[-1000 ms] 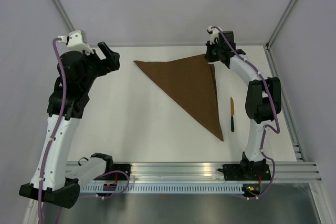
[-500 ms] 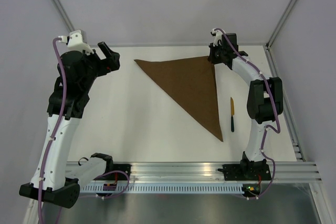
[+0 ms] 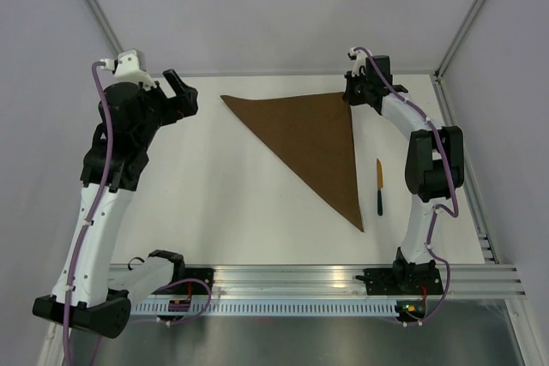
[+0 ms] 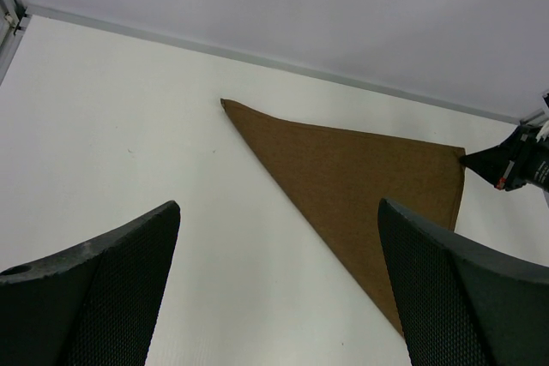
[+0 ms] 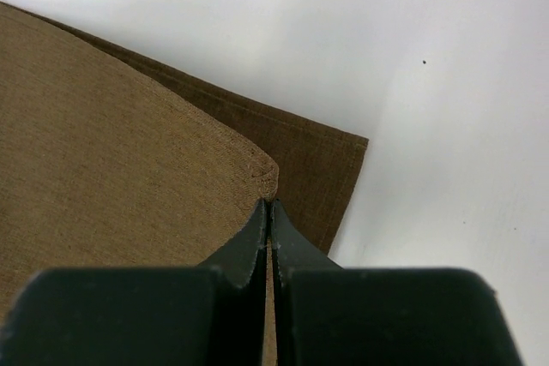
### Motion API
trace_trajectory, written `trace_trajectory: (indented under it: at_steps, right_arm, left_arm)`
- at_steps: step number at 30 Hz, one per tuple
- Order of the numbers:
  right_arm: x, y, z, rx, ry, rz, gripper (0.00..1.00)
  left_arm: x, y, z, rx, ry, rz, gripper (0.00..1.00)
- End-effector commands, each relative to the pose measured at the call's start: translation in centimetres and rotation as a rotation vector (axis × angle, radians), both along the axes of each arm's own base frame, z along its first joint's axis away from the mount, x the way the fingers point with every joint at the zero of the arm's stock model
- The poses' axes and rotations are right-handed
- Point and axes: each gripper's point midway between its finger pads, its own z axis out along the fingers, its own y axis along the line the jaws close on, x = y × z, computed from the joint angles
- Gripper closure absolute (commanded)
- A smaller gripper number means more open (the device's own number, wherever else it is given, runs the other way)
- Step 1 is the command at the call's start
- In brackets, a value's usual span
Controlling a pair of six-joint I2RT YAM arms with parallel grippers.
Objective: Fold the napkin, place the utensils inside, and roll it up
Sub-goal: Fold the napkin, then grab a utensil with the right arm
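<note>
A: How is the right hand [image 5: 269, 203] set?

B: It is clenched, and the corner of the napkin's [image 5: 103, 152] top layer is pinched at its tips. The under layer's corner is seen just beyond, slightly to the right, not yet covered.

A: And the left hand [image 4: 276, 212]?

B: It is spread wide and empty, raised at the upper left of the overhead view, well apart from the cloth.

A: Where is the napkin placed?

B: It is laid as a triangle on the counter [image 3: 214, 186], in the upper centre of the overhead view, with one point toward the lower right. The utensil [image 3: 378, 186] is left just right of the triangle's right edge, untouched.

A: What is asked of this step?

B: The fold is judged nearly done. The pinched corner should be carried outward until the two corners are matched. It should then be lowered flat before the grip is let go, so that the layer is not dragged back. The edges should be checked for alignment, since a skewed triangle would likely be rolled unevenly. The utensil should be kept clear of the hand's path.
</note>
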Motion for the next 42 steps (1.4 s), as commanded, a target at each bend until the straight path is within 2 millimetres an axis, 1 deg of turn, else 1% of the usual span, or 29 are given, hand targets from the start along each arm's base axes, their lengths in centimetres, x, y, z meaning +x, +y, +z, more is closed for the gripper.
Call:
trace_trajectory:
  at_steps: [1,4,7,10,13,16,17,18,19,20,22,23,24,25,26,27,28,29,30,31,32,34,35,36,37,38,39,41,42]
  right_arm:
    - [0.7,-0.9,1.6,0.011,-0.055,-0.025,0.99]
    - [0.9,-1.2,1.5,0.004,-0.056,-0.037,1.00]
    - [1.1,-1.4,1.0,-0.001,-0.046,-0.045,1.00]
    - [1.4,-1.6,0.2,-0.010,-0.033,-0.055,0.99]
    - [1.7,-1.9,-1.1,-0.026,-0.011,-0.071,0.99]
    - [2.2,-2.5,-2.2,-0.050,0.017,-0.095,0.77]
    - [2.5,-2.7,-2.3,-0.057,0.020,-0.103,0.57]
    - [2.5,-3.0,-2.3,-0.066,0.027,-0.112,0.49]
    - [2.5,-3.5,-2.1,-0.080,0.028,-0.132,0.43]
    - [2.9,-4.0,-1.1,-0.086,0.014,-0.146,0.37]
    - [2.3,-4.7,-0.5,-0.095,0.036,-0.162,0.34]
    - [1.7,-5.5,0.7,-0.096,0.032,-0.177,0.34]
    - [0.5,-5.9,0.5,-0.105,0.071,-0.180,0.34]
    - [-1.2,-6.5,-0.9,-0.122,0.120,-0.179,0.35]
    - [-2.8,-6.9,0.3,-0.133,0.126,-0.175,0.35]
    - [-4.1,-7.4,0.1,-0.151,0.145,-0.174,0.35]
    - [-6.8,-8.0,-2.1,-0.183,0.216,-0.160,0.35]
    - [-8.3,-8.4,-1.0,-0.188,0.207,-0.153,0.36]
    - [-10.3,-8.7,-1.8,-0.199,0.256,-0.141,0.36]
    - [-13.1,-9.4,-3.8,-0.217,0.329,-0.134,0.36]
    - [-14.6,-9.8,-3.2,-0.235,0.332,-0.115,0.36]
    - [-18.7,-10.7,-4.6,-0.256,0.419,-0.099,0.37]
    - [-20.3,-10.8,-5.1,-0.274,0.462,-0.074,0.37]
    - [-21.4,-10.9,-5.4,-0.281,0.490,-0.066,0.38]
    - [-22.6,-11.9,-5.8,-0.278,0.526,-0.087,0.40]
    - [-23.3,-11.9,-6.1,-0.278,0.548,-0.079,0.40]
    - [-24.6,-11.7,-6.5,-0.278,0.596,-0.060,0.41]
    - [-26.2,-11.8,-7.3,-0.289,0.669,-0.034,0.43]
    - [-26.5,-11.9,-7.4,-0.298,0.687,-0.022,0.44]
  left_arm:
    - [0.4,-0.5,0.6,-0.034,-0.030,-0.012,0.00]
    - [0.5,-0.5,0.4,-0.035,-0.025,-0.013,0.00]
    - [0.5,-0.5,0.2,-0.033,-0.021,-0.013,0.00]
    - [0.5,-0.4,-0.1,-0.030,-0.016,-0.011,0.00]
    - [0.4,-0.4,-0.3,-0.027,-0.015,-0.008,0.00]
    - [0.5,-0.4,-0.7,-0.027,-0.009,-0.011,0.00]
    - [0.4,-0.4,-0.8,-0.026,-0.008,-0.011,0.00]
    - [0.5,-0.4,-0.9,-0.025,-0.006,-0.011,0.00]
    - [0.4,-0.4,-0.9,-0.025,-0.006,-0.011,0.00]
    - [0.4,-0.4,-1.0,-0.024,-0.005,-0.011,0.00]
    - [0.3,-0.4,-1.2,-0.025,-0.006,-0.013,0.00]
    - [0.1,-0.4,-1.1,-0.031,-0.012,-0.013,0.00]
    - [0.1,-0.6,-1.4,-0.036,-0.012,-0.020,0.00]
    - [0.1,-0.7,-1.5,-0.043,-0.010,-0.026,0.00]
    - [0.0,-0.8,-1.5,-0.048,-0.012,-0.032,0.00]
    - [0.1,-1.0,-1.9,-0.051,-0.007,-0.037,0.00]
    - [0.0,-1.1,-1.9,-0.060,-0.009,-0.040,0.00]
    - [0.0,-1.2,-1.9,-0.068,-0.011,-0.050,0.00]
    - [0.0,-1.5,-2.0,-0.075,-0.016,-0.058,0.00]
    - [0.0,-1.7,-1.9,-0.088,-0.022,-0.065,0.00]
    - [-0.1,-1.9,-1.9,-0.098,-0.024,-0.079,0.00]
    - [-0.1,-2.2,-1.8,-0.111,-0.031,-0.090,0.00]
    - [-0.1,-2.4,-1.7,-0.116,-0.033,-0.101,0.00]
    - [-0.2,-2.4,-1.8,-0.118,-0.036,-0.100,0.00]
    - [-0.1,-2.5,-1.7,-0.122,-0.040,-0.101,0.00]
    - [-0.2,-2.9,-1.7,-0.128,-0.039,-0.125,0.00]
    - [-0.3,-2.9,-1.9,-0.128,-0.036,-0.126,0.00]
    - [-0.5,-2.9,-1.9,-0.131,-0.043,-0.130,0.00]
    - [-0.5,-2.9,-1.9,-0.130,-0.043,-0.131,0.00]
